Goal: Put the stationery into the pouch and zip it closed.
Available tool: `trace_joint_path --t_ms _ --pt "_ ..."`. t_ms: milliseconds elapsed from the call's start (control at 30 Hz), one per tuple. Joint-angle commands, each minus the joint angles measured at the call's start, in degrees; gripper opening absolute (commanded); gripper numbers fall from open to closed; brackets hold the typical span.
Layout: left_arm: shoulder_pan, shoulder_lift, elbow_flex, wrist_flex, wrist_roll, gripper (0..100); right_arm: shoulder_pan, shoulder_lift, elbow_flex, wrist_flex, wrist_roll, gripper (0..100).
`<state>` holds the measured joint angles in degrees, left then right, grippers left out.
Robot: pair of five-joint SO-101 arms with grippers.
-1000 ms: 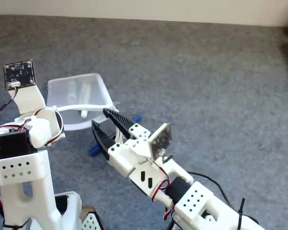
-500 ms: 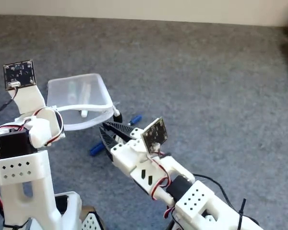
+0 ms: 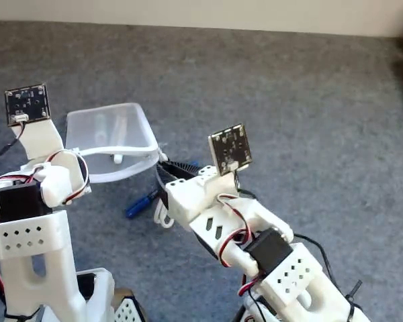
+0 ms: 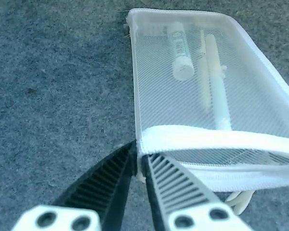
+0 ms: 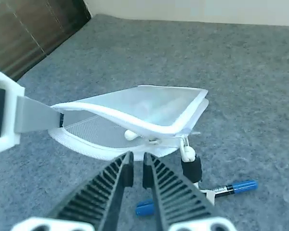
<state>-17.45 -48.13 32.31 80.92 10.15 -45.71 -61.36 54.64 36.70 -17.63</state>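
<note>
While the left gripper [image 4: 138,159] clamps the rim of the translucent white mesh pouch [image 4: 192,96], the right gripper [image 5: 137,173], apparently closed and empty, should open astride the blue marker [image 5: 233,187], mid-barrel.

The left gripper [image 4: 138,156] has its black ribbed jaws pinched together on the corner of the white zipper band [image 4: 221,139] of a translucent mesh pouch [image 4: 159,96]. The pouch is held up over grey carpet [image 4: 53,86], its mouth toward the gripper. Through the mesh show a stubby white tube [image 4: 179,50] and, just beside it, a long white pen [image 4: 216,82]. A white looped cord [image 4: 238,199] hangs under the band.
</note>
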Motion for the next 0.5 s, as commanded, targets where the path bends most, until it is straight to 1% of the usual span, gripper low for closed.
trace_joint_path --t_ms 0,200,267,367,467 --pt "-0.75 0.13 -0.57 -1.23 -0.26 1 1.89 0.22 -4.09 0.31 -0.53 3.4" --pt "-0.75 0.13 -0.57 -1.23 -0.26 1 6.73 1.63 -4.44 0.66 -0.62 3.4" --pt "-0.75 0.13 -0.57 -1.23 -0.26 1 7.52 5.41 -4.62 2.77 -0.88 3.4" --pt "-0.75 0.13 -0.57 -1.23 -0.26 1 8.22 13.49 -9.19 4.26 -4.75 3.4" --pt "-0.75 0.13 -0.48 -1.23 -0.35 1 9.98 22.2 -14.73 8.48 -7.47 3.5"
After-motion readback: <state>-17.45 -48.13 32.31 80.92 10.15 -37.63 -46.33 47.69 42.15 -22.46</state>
